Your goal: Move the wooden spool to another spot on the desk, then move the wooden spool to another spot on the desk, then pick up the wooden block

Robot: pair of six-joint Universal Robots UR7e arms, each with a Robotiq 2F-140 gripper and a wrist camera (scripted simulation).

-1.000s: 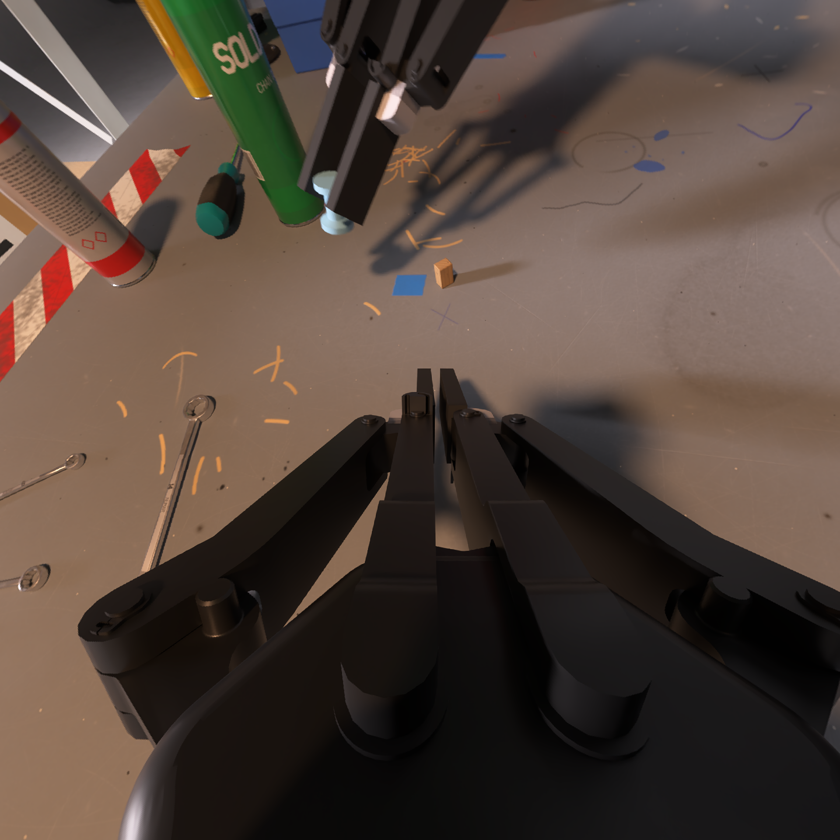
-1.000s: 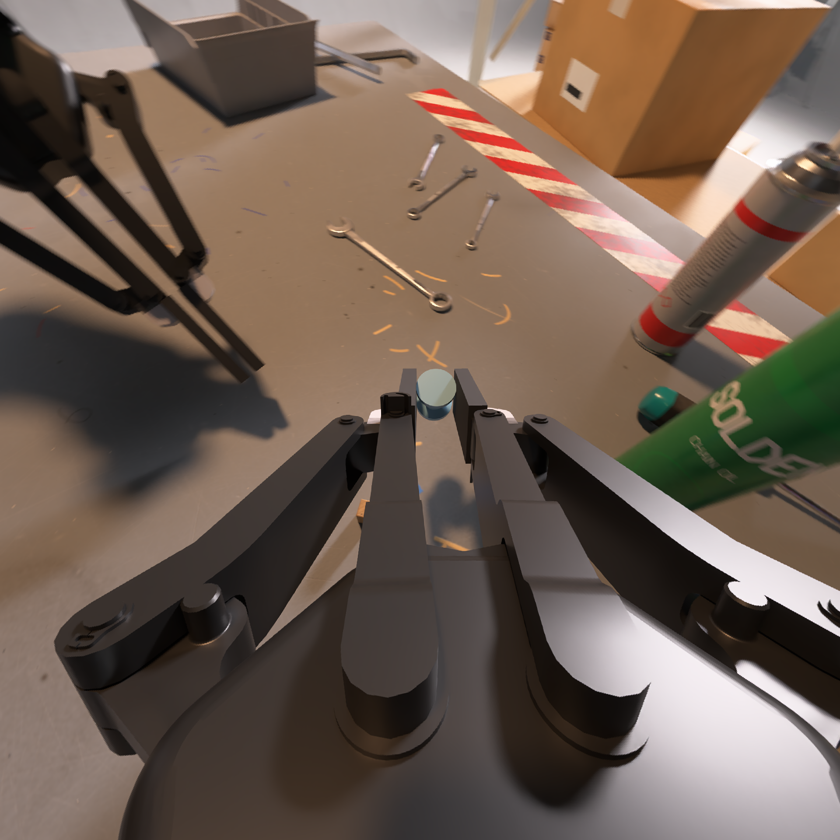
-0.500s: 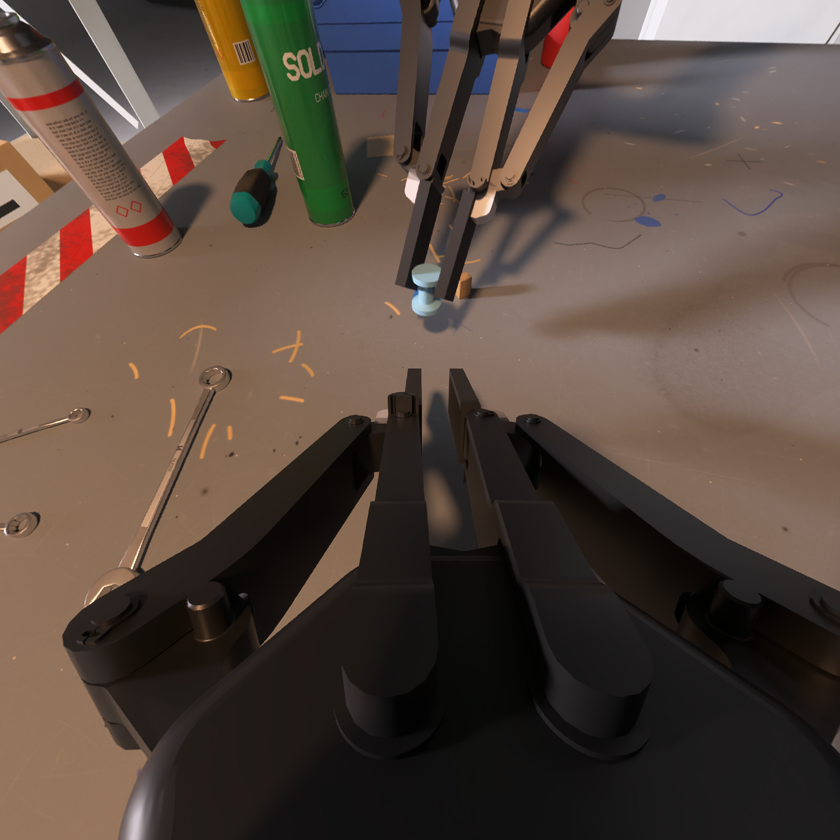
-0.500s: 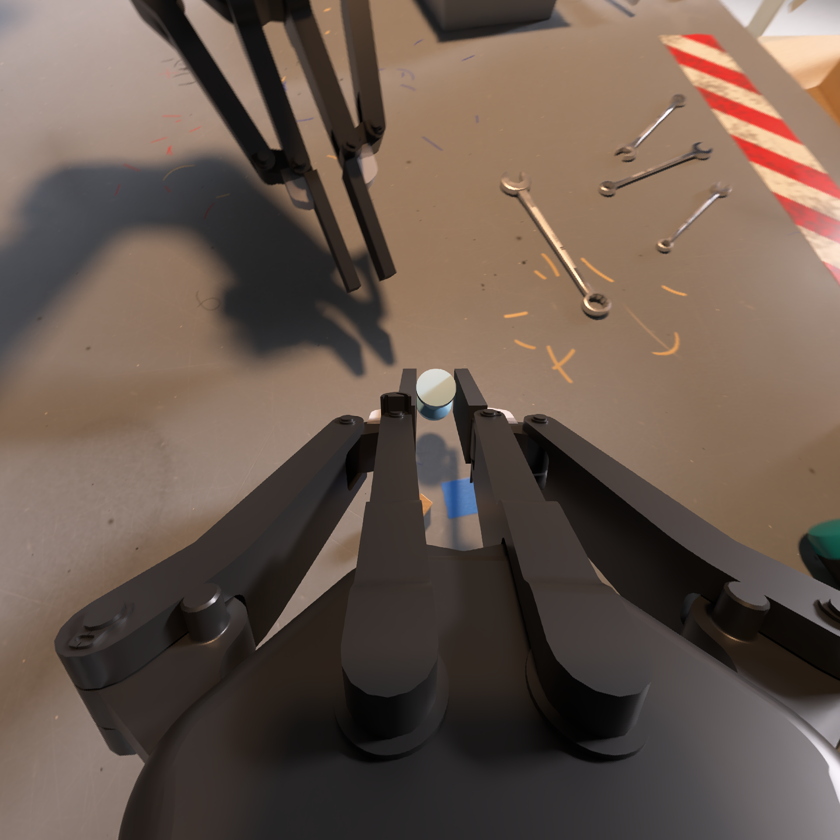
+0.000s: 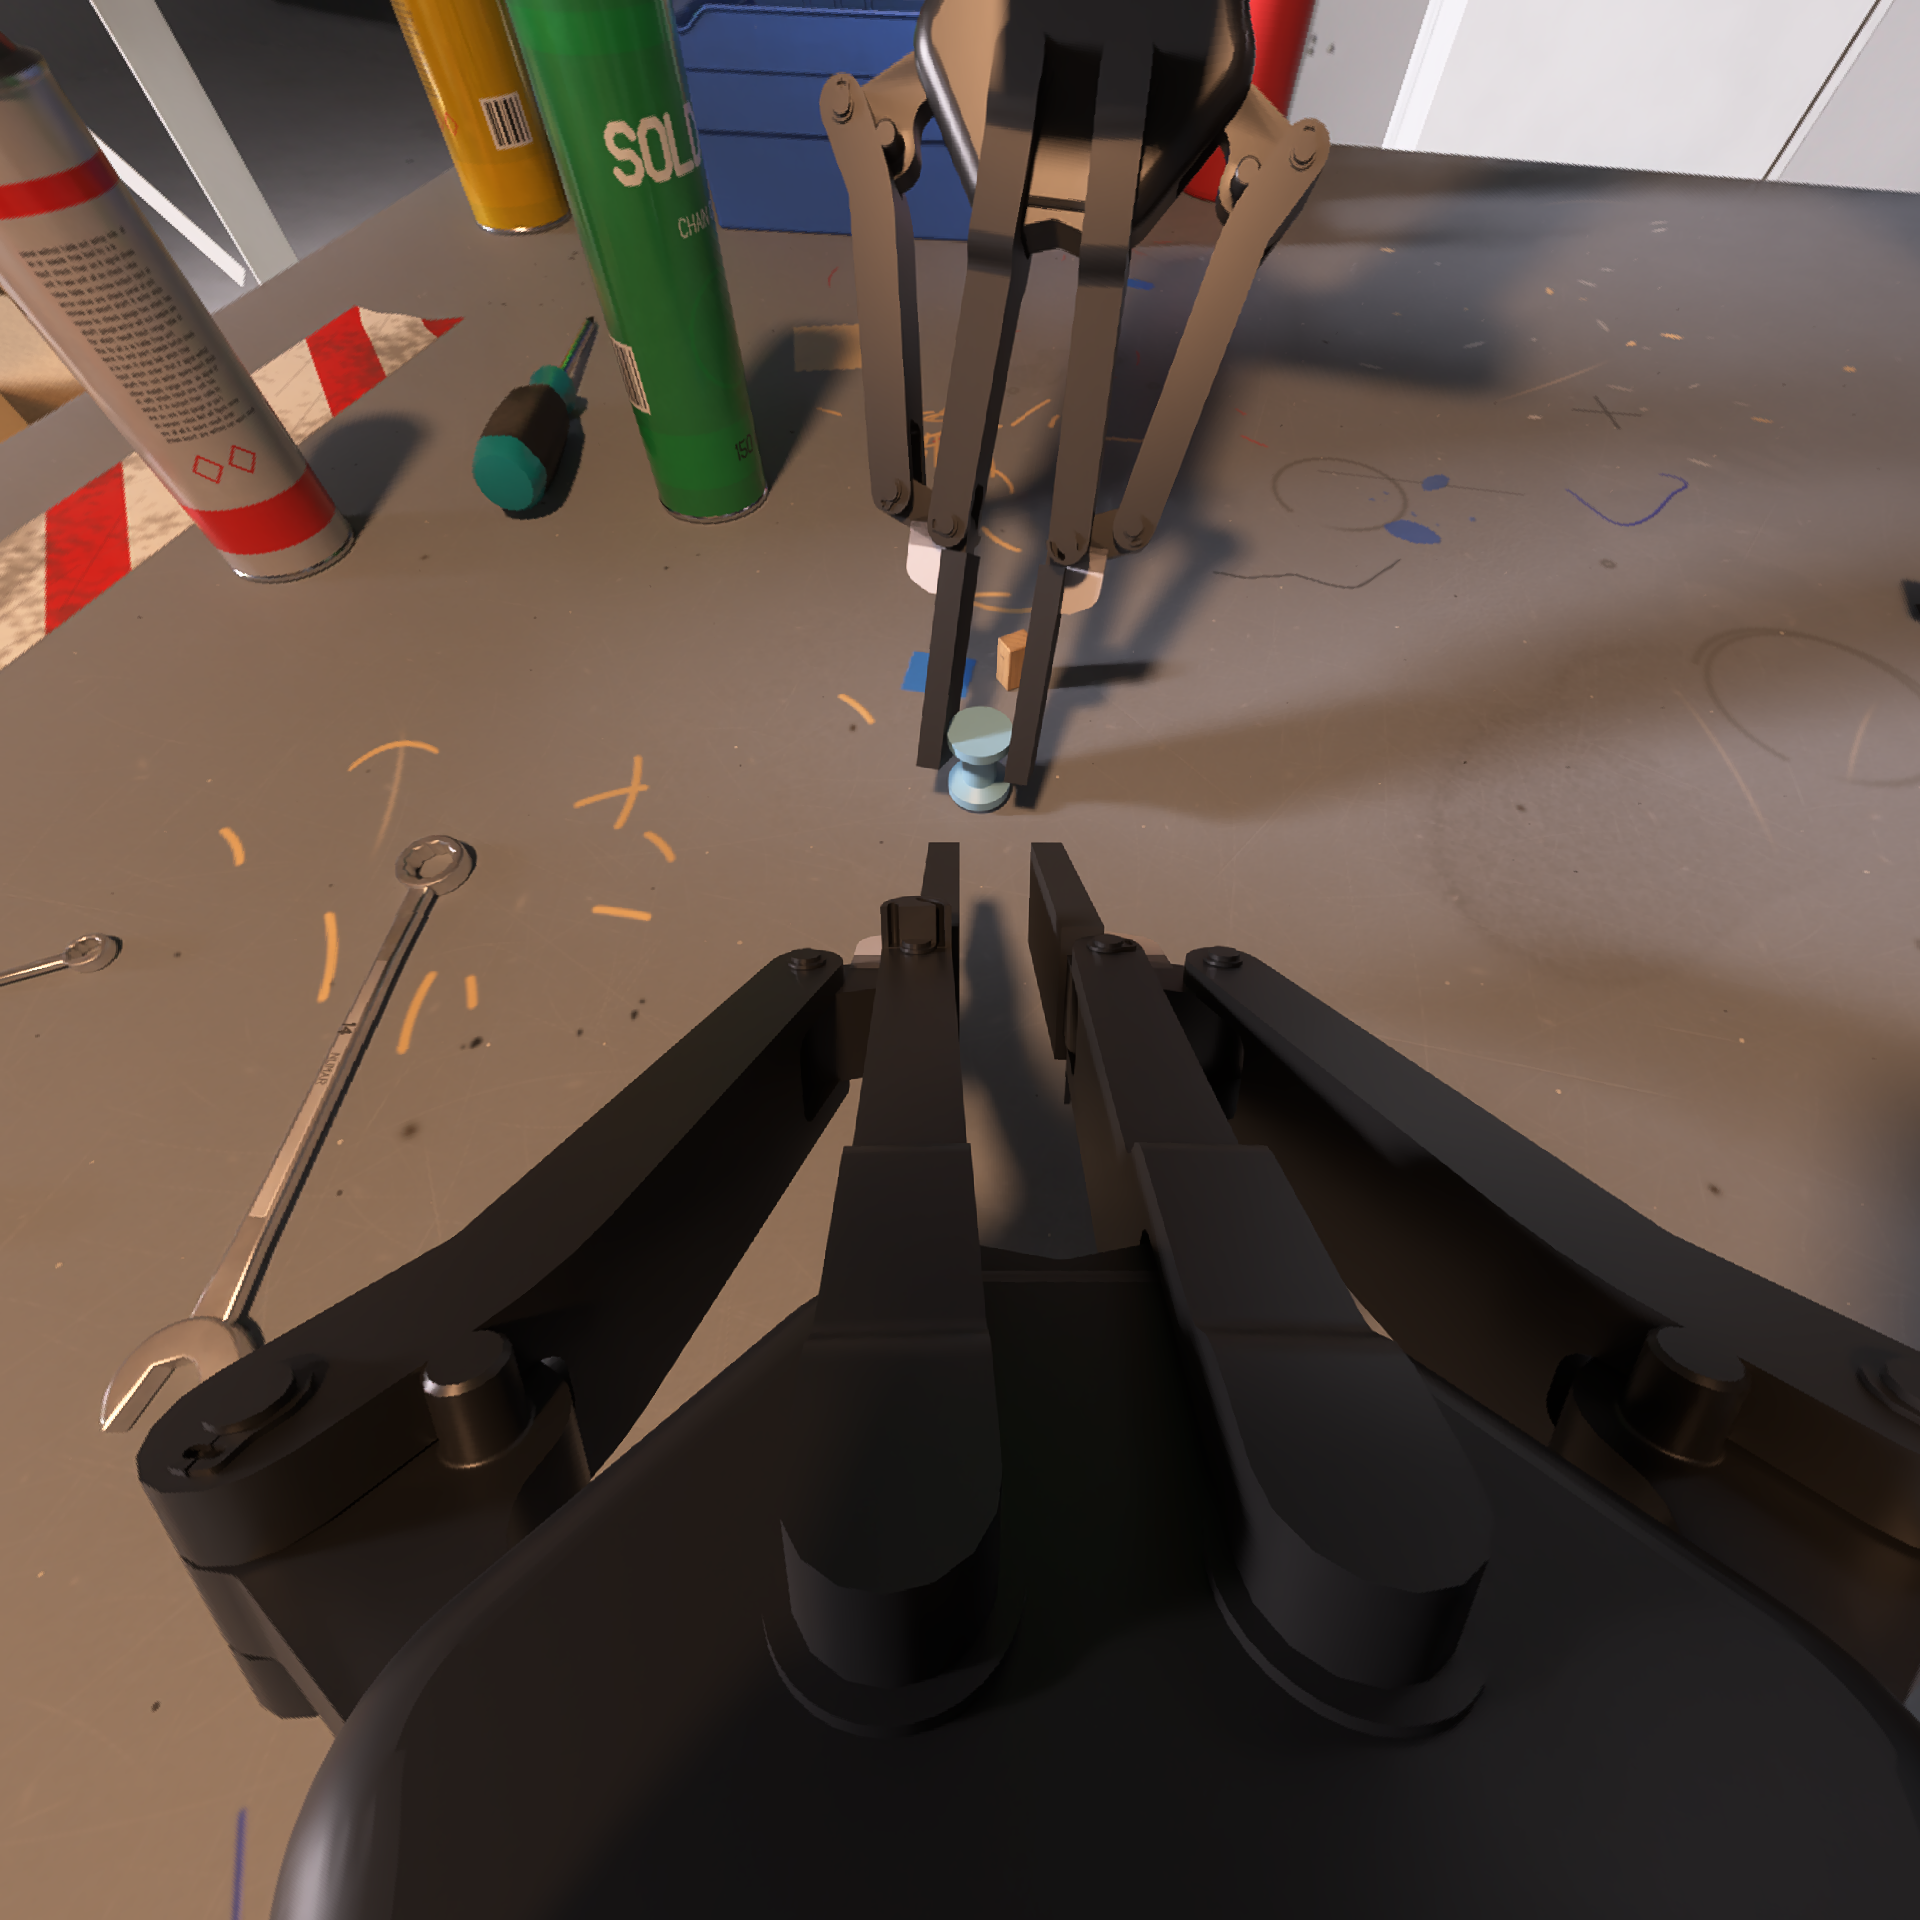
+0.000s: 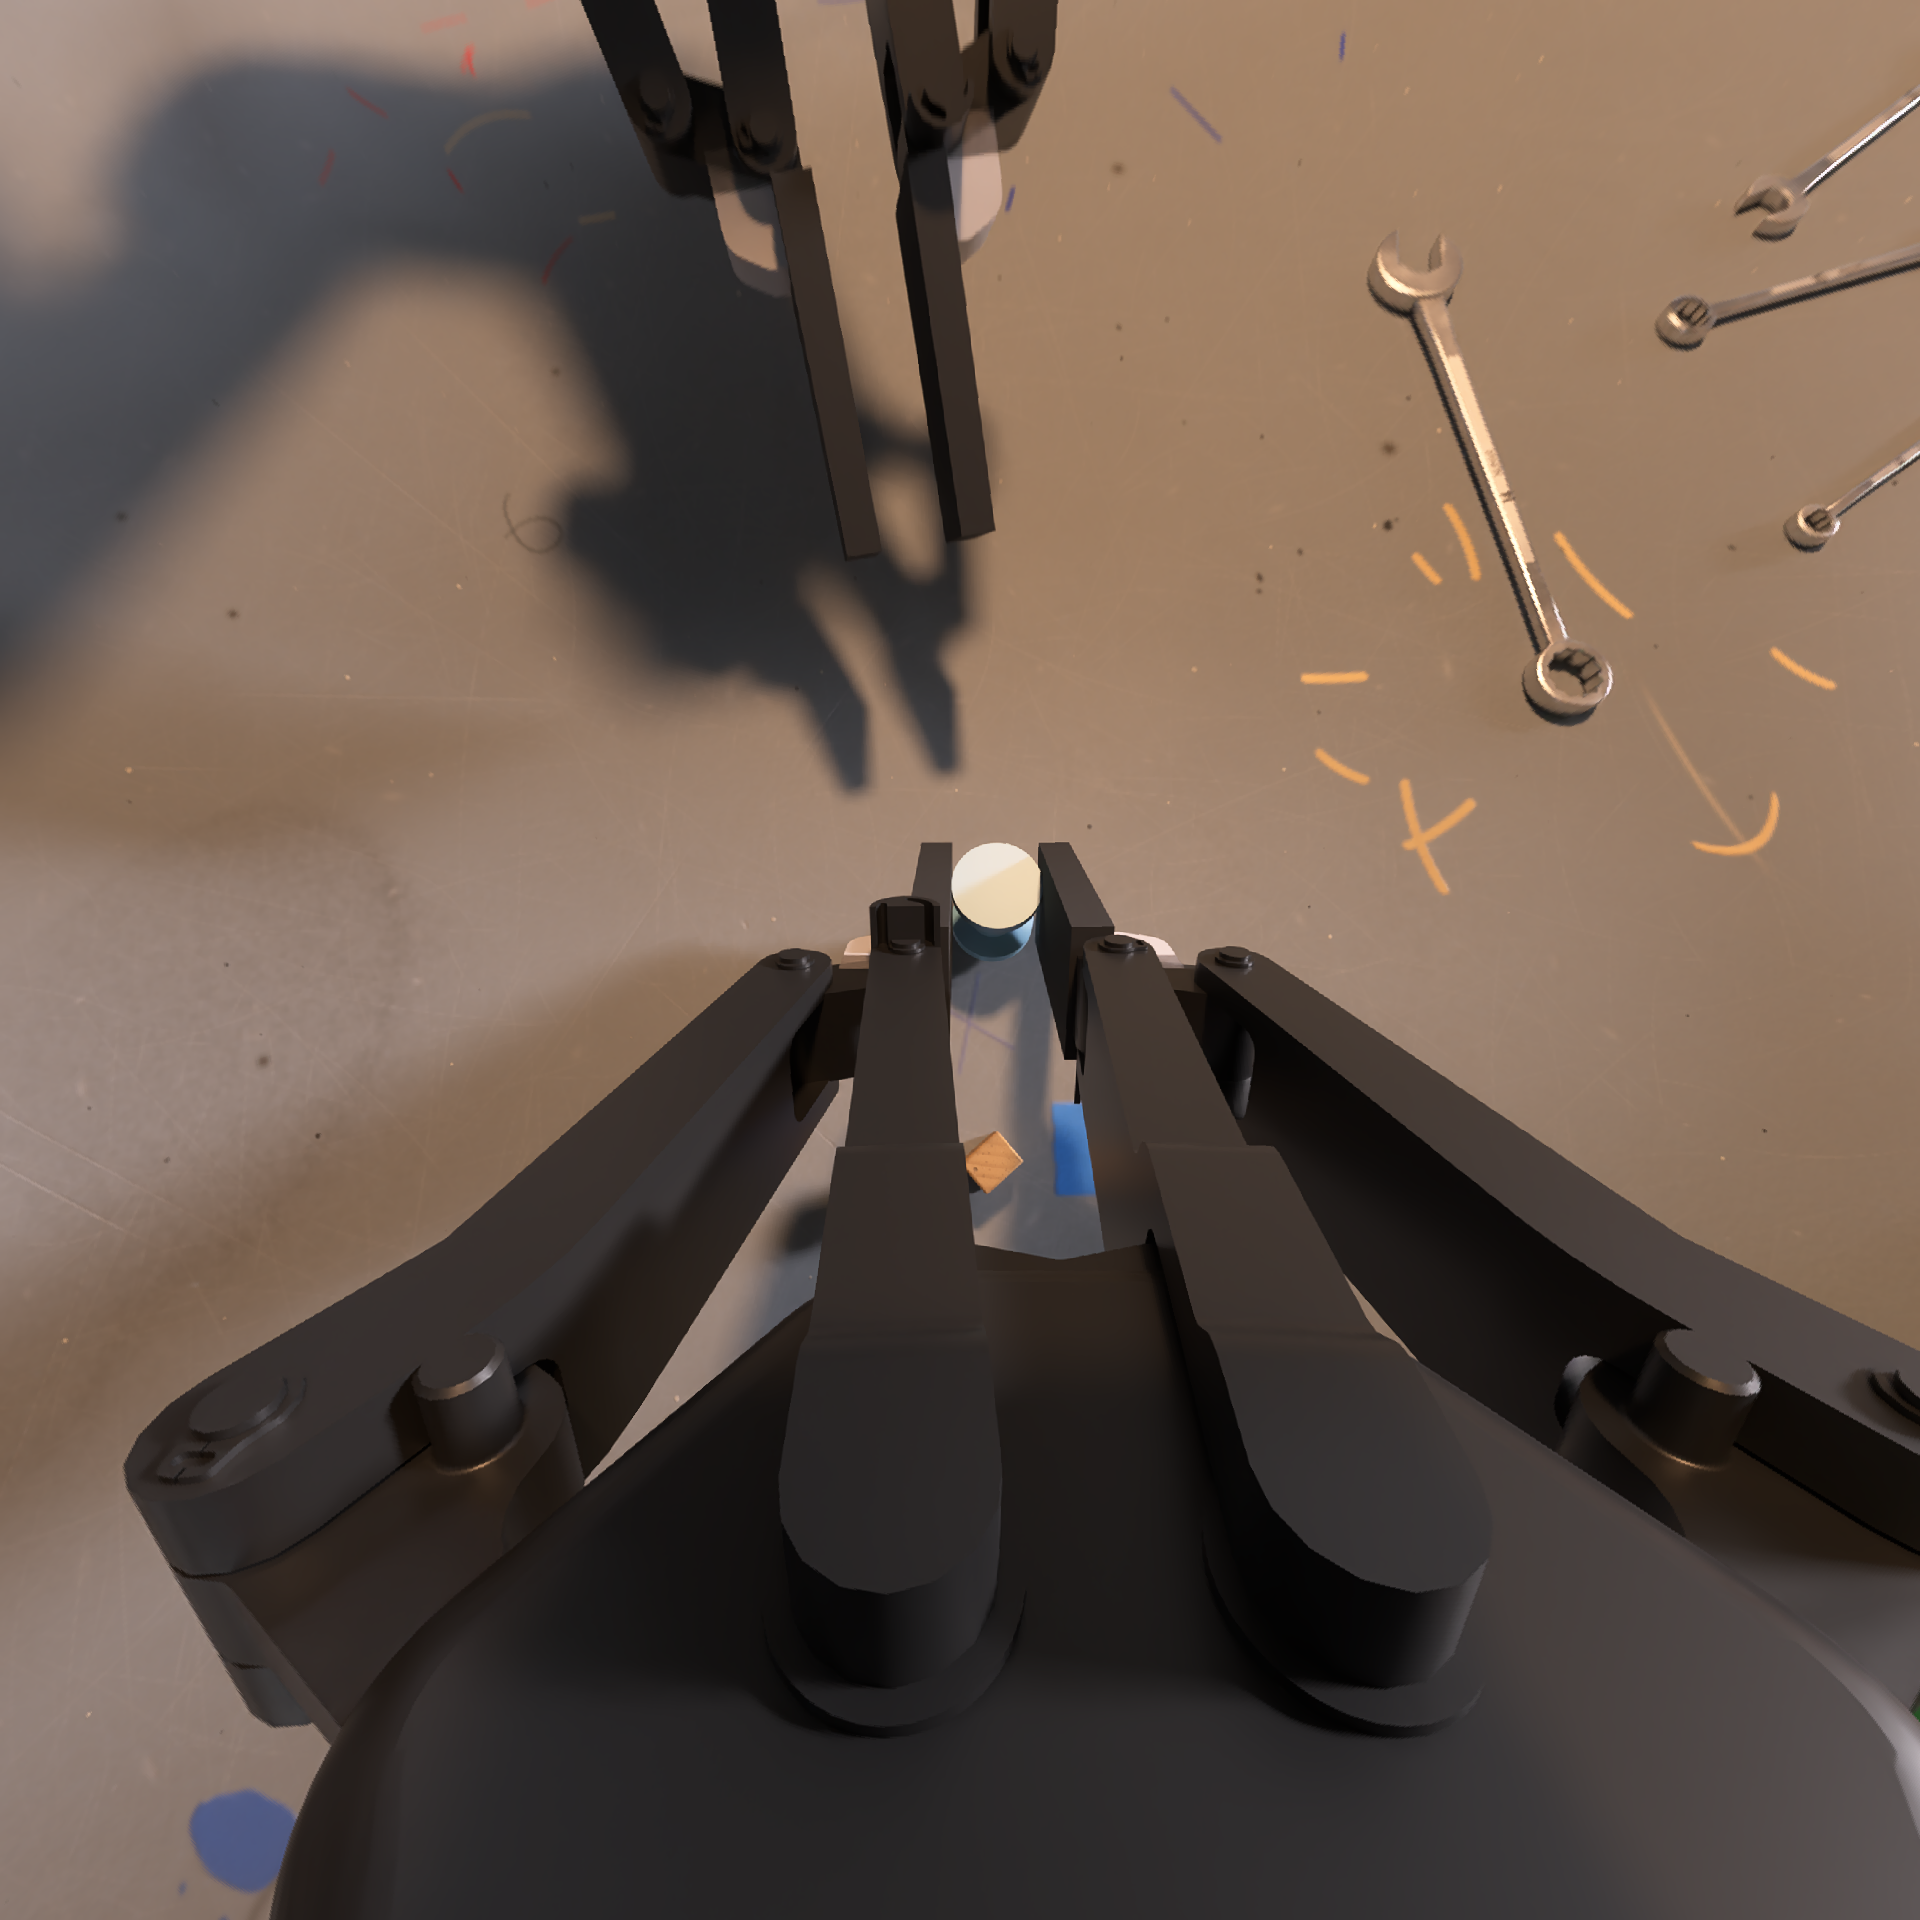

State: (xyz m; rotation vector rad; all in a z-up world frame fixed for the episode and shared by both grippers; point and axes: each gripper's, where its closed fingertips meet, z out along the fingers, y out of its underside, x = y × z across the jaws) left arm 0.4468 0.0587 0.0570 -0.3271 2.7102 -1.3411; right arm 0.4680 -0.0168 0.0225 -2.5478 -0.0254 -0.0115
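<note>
The wooden spool (image 5: pixel 979 758) is pale blue and stands upright between the fingers of my right gripper (image 5: pixel 977 774), at or just above the desk; contact with the desk is unclear. In the right wrist view my right gripper (image 6: pixel 995 873) is shut on the spool (image 6: pixel 995 883). The small wooden block (image 5: pixel 1013 658) lies just behind the spool next to a blue square patch (image 5: pixel 920 670). It also shows under my right gripper (image 6: pixel 994 1161). My left gripper (image 5: pixel 992 862) is slightly open and empty, a short way in front of the spool, and also shows in the right wrist view (image 6: pixel 914 525).
A green can (image 5: pixel 665 312), a yellow can (image 5: pixel 488 114), a white and red can (image 5: pixel 177 343) and a screwdriver (image 5: pixel 525 447) stand at the back left. A blue bin (image 5: pixel 790 125) is behind. Spanners (image 5: pixel 332 1060) (image 6: pixel 1486 468) lie by the striped desk edge (image 5: pixel 94 520).
My right gripper has carried the spool away from the green can, past the block, toward my left gripper and down to the desk. My left gripper's fingers have parted a little.
</note>
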